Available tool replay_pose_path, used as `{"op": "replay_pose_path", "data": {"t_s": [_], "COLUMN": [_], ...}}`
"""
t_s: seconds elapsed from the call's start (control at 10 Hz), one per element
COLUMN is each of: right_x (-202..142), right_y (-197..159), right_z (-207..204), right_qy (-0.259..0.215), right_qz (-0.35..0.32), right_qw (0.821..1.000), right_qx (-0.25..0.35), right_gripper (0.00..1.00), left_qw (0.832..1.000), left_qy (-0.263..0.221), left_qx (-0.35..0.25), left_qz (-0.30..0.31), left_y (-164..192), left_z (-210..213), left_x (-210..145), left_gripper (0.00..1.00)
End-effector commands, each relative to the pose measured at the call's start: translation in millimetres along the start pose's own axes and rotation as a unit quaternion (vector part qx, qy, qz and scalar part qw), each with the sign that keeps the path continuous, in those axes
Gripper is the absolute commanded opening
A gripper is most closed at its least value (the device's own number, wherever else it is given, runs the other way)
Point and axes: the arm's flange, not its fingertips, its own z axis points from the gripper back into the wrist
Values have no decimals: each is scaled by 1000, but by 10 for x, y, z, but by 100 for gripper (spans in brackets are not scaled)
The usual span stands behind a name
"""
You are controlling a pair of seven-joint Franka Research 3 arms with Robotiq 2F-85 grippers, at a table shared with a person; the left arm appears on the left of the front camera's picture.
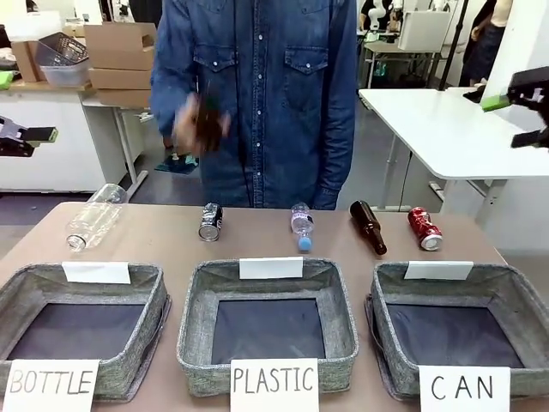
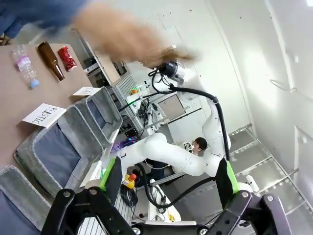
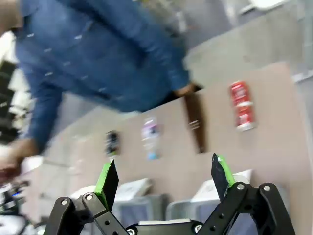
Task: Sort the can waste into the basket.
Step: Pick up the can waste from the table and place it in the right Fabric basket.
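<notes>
Facing empty CAN basket (image 1: 383,330) at near desk (image 1: 154,236) edge, holding left pincer (image 2: 168,174) and right pincer (image 3: 165,171) raised, wide open, presumably preparing first reach for red can (image 1: 424,228).

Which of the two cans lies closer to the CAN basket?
The red can, just beyond the CAN basket; the silver can lies beyond the PLASTIC basket.

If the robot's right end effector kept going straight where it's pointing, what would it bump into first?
Probably the bare table, in the gap between the small clear bottle and the brown bottle. The open right end effector aims about there, but the blurry picture leaves depth unsure.
</notes>
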Motion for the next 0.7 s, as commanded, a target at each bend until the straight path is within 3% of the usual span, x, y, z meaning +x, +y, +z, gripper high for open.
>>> {"op": "replay_pose_path", "data": {"t_s": [0.0,0.2,0.3,0.5,0.6], "right_x": [-1,-10,88,88,100], "right_y": [-143,-244,-213,-213,-300], "right_z": [-67,104,-53,-53,-50], "right_qy": [13,10,-24,-24,-24], "right_qz": [37,19,43,43,39], "right_qw": [942,952,987,987,973], "right_qx": [-334,-305,-153,-153,-224], "right_gripper": [100,100,100,100,100], "left_qw": [1000,1000,1000,1000,1000], "left_qy": [-3,-3,-3,-3,-3], "left_qx": [-12,-12,-12,-12,-12], "left_qz": [-14,-14,-14,-14,-14], "left_y": [-20,-20,-20,-20,-20], "left_z": [-14,-14,-14,-14,-14], "left_x": [25,25,25,25,25], "left_gripper": [100,100,100,100,100]}}
